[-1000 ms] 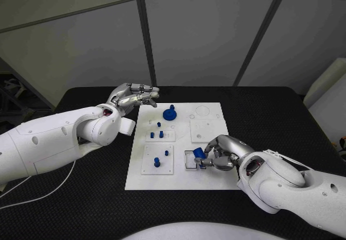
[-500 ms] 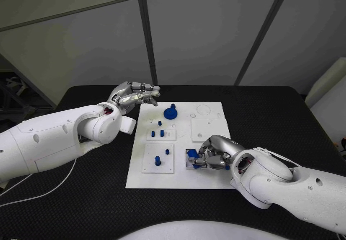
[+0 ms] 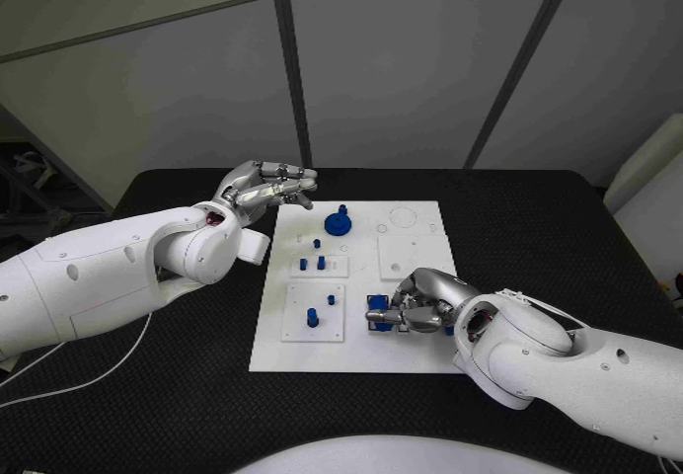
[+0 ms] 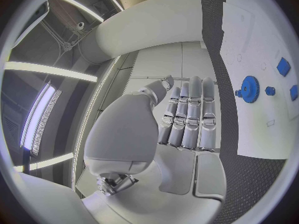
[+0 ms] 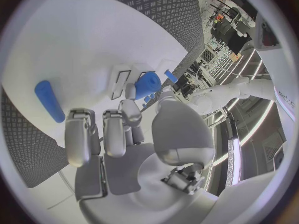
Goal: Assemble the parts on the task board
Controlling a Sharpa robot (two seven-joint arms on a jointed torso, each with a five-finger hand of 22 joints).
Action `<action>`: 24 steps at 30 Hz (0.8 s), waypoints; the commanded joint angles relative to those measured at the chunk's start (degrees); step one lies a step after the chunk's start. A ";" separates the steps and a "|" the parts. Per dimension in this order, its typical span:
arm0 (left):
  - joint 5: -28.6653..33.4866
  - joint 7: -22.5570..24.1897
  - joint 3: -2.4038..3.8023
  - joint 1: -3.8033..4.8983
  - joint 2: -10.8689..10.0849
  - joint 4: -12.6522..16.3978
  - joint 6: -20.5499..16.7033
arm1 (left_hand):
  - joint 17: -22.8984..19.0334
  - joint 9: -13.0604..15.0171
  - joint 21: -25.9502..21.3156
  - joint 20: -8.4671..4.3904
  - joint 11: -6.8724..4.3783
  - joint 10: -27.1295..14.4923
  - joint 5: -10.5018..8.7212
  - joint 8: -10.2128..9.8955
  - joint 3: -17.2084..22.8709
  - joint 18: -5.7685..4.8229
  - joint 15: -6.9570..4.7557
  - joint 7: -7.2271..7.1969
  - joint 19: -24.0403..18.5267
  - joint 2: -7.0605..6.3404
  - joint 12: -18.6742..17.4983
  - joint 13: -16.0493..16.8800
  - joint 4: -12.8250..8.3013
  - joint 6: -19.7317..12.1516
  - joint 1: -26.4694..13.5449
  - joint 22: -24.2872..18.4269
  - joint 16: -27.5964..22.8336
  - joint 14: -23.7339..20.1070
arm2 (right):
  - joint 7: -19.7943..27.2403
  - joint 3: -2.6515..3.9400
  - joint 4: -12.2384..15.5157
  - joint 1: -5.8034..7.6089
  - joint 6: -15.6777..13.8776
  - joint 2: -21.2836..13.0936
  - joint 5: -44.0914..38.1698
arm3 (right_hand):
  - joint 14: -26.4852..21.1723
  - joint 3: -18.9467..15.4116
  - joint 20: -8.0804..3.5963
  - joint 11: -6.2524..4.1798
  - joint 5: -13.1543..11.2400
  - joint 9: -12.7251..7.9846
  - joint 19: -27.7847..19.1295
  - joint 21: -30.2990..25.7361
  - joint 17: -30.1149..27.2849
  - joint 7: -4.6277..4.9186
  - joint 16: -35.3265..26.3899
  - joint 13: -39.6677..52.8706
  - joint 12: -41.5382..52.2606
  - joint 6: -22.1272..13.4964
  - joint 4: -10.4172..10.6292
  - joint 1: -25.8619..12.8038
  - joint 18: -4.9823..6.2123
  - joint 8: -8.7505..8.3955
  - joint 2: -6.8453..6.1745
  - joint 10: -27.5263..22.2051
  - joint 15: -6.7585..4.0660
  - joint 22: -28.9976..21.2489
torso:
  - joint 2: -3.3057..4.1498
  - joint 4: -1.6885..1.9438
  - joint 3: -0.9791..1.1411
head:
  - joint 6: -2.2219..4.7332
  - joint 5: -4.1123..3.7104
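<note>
The white task board (image 3: 356, 351) lies in the middle of the black table. My right hand (image 3: 422, 303) hovers over the board's near right part and pinches a small blue part (image 3: 377, 303) between thumb and a finger; the right wrist view shows that blue part (image 5: 147, 84) at the fingertips, above the board. A blue gear (image 3: 338, 223) stands at the far end of the board, with several blue pegs (image 3: 311, 317) upright in the left-hand plates. My left hand (image 3: 267, 186) hovers off the board's far left corner, fingers nearly straight and holding nothing.
The left wrist view shows the blue gear (image 4: 249, 88) and small blue pieces (image 4: 283, 66) on the board beyond my fingers. A blue peg (image 5: 49, 100) stands out beside my right hand. Black table (image 3: 171, 395) surrounds the board.
My right hand has shifted slightly left and lower with the blue part, closer to the board's near right recess. The left hand has stayed where it was.
</note>
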 commanded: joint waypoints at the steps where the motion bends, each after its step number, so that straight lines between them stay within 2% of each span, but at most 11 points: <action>1: 0.12 0.16 0.04 0.07 -0.03 0.14 0.58 | -0.06 -0.02 -0.24 0.31 -0.13 -0.34 0.38 -0.08 -0.42 -0.66 0.20 0.12 -0.08 0.54 0.25 -0.06 0.04 -0.06 -0.25 -0.06 -0.23 0.10 | 0.30 0.02 0.08 0.09 -0.49 0.00 0.12 | 3.63 1.00 0.05 0.09 -2.27 0.33 1.85 -0.41 2.78 -0.06 -0.17 -0.45 -0.73 -0.41 0.04 -2.26 -0.77 -0.26 -1.17 -0.57 0.00 10.47 | 0.00 -0.04 0.01 | 0.02 0.02; 4: 0.12 0.17 0.04 0.07 -0.03 0.13 0.58 | -0.06 -0.02 -0.24 0.31 -0.13 -0.34 0.38 -0.08 -0.42 -0.66 0.20 0.12 -0.08 0.54 0.25 -0.06 0.04 -0.06 -0.25 -0.06 -0.23 0.10 | 0.37 0.02 0.22 0.09 -0.75 -0.11 -0.10 | 3.62 1.75 0.07 0.11 -2.87 0.55 1.82 -0.44 2.74 -0.06 -0.21 -0.46 -0.87 -0.44 0.04 -3.41 -0.76 -0.30 -1.71 -0.56 0.01 10.45 | 0.03 -0.07 0.00 | -0.04 0.02; 7: 0.12 0.17 0.04 0.07 -0.04 0.14 0.57 | -0.06 -0.02 -0.24 0.31 -0.13 -0.34 0.38 -0.08 -0.42 -0.66 0.20 0.12 -0.08 0.54 0.25 -0.06 0.04 -0.06 -0.25 -0.06 -0.23 0.10 | 0.49 0.02 0.50 0.08 -1.15 -0.36 -0.48 | 3.62 2.10 0.08 0.10 -2.73 0.64 1.87 -0.40 2.73 -0.07 -0.22 -0.31 -0.73 -0.41 0.01 -3.55 -0.77 -0.29 -1.69 -0.44 0.01 10.50 | 0.02 -0.08 0.02 | -0.08 -0.02; 12: 0.12 0.17 0.04 0.07 -0.07 0.12 0.57 | -0.06 -0.02 -0.24 0.31 -0.13 -0.34 0.38 -0.08 -0.42 -0.66 0.20 0.12 -0.08 0.54 0.25 -0.06 0.04 -0.06 -0.25 -0.06 -0.23 0.10 | 0.84 0.01 1.23 0.08 -2.02 -1.03 -1.40 | 3.65 3.60 0.03 -0.01 0.86 1.15 2.00 -0.31 2.76 -0.19 -0.23 0.25 -0.29 -0.18 -0.13 -2.38 -0.81 -0.25 -0.90 0.05 -0.08 10.65 | -0.04 -0.05 0.03 | -0.07 -0.09; 14: 0.12 0.18 0.04 0.07 -0.10 0.12 0.57 | -0.06 -0.02 -0.24 0.31 -0.13 -0.34 0.38 -0.08 -0.42 -0.66 0.20 0.12 -0.08 0.54 0.25 -0.06 0.04 -0.06 -0.25 -0.06 -0.23 0.10 | 1.11 0.00 1.57 0.08 -2.23 -1.37 -1.72 | 3.67 4.05 -0.04 -0.08 3.13 1.42 2.08 -0.24 2.80 -0.29 -0.22 0.70 0.12 -0.05 -0.26 -0.67 -0.84 -0.23 -0.34 0.39 -0.15 10.74 | -0.01 -0.06 0.05 | -0.05 -0.06; 17: 0.12 0.19 0.04 0.07 -0.14 0.10 0.56 | -0.10 -0.02 -0.29 0.31 -0.13 -0.37 0.39 -0.05 -0.42 -0.65 0.20 0.12 -0.05 0.66 0.31 -0.06 0.05 -0.06 -0.23 -0.10 -0.25 0.11 | 1.97 -0.01 2.21 0.07 -2.23 -2.08 -2.05 | 3.70 4.59 -0.18 -0.23 5.89 1.99 2.18 -0.17 2.92 -0.45 -0.18 1.54 0.82 0.11 -0.85 4.87 -0.86 -0.24 0.72 0.93 -0.29 10.86 | -0.04 -0.07 0.05 | -0.09 0.04; 20: 0.12 0.20 0.04 0.07 -0.14 0.07 0.58 | -0.10 -0.02 -0.29 0.31 -0.13 -0.37 0.39 -0.05 -0.42 -0.65 0.20 0.12 -0.05 0.66 0.31 -0.06 0.05 -0.06 -0.23 -0.10 -0.25 0.11 | 2.72 -0.01 2.77 0.07 -2.16 -2.76 -2.18 | 3.71 4.44 -0.27 -0.35 6.51 2.40 2.28 -0.10 2.98 -0.54 -0.17 2.15 1.30 0.23 -1.35 8.70 -0.90 -0.26 1.22 1.28 -0.37 10.98 | -0.03 -0.08 0.04 | -0.16 0.07; 24: 0.12 0.20 0.04 0.07 -0.10 -0.01 0.57 | -0.10 -0.02 -0.29 0.31 -0.13 -0.37 0.39 -0.05 -0.42 -0.65 0.20 0.12 -0.05 0.66 0.31 -0.06 0.05 -0.06 -0.23 -0.10 -0.25 0.11 | 3.32 -0.02 3.33 0.07 -2.12 -3.47 -2.25 | 3.74 4.38 -0.29 -0.40 6.63 2.53 2.38 0.00 3.09 -0.59 -0.11 2.60 1.77 0.33 -1.57 9.91 -0.93 -0.23 1.40 1.57 -0.41 11.10 | -0.02 -0.10 0.06 | -0.17 0.08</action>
